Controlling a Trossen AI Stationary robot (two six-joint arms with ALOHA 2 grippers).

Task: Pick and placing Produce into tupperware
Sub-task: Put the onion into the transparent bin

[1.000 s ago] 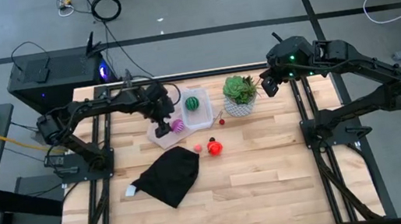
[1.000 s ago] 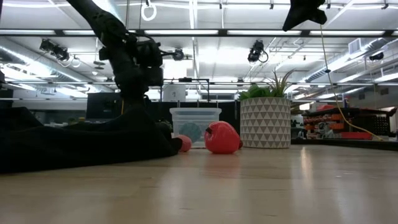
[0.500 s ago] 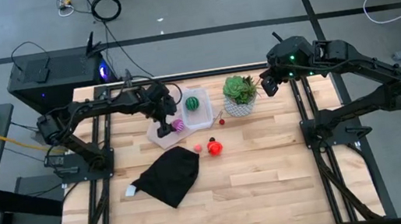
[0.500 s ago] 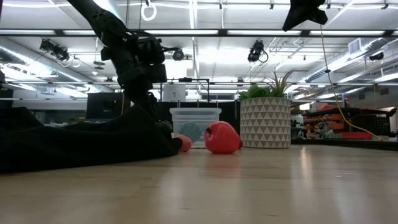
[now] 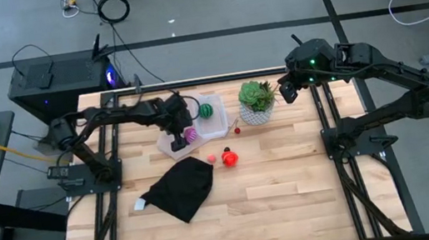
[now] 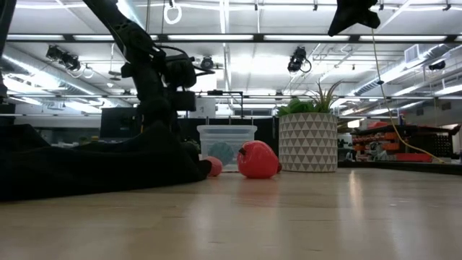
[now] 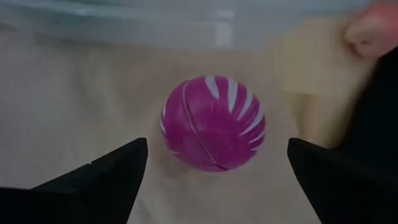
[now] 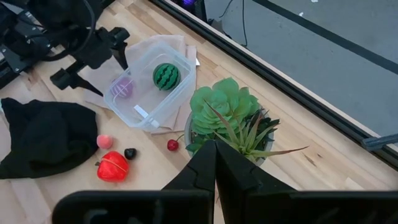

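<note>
A magenta-purple ball with white stripes [image 7: 211,123] lies on the flat pale sheet [image 5: 175,149], beside the clear tupperware [image 5: 211,117]. A green striped ball [image 5: 206,110] sits inside the tub. My left gripper [image 7: 216,144] points steeply down over the magenta ball, open, with one finger on each side and clear of it. A red-orange piece [image 5: 229,158], a pink bit [image 5: 212,159] and a small red bit [image 5: 237,130] lie on the wood. My right gripper [image 8: 214,163] is shut, high above the table's far right.
A green succulent in a white patterned pot [image 5: 257,102] stands right of the tub. A black cloth [image 5: 180,187] lies near the table's middle left; in the low view the cloth [image 6: 94,162] hides my left fingertips. A small dark bit [image 8: 130,153] lies by the red piece.
My left gripper has come down a little toward the magenta ball and the tub. Nothing on the table has moved.
</note>
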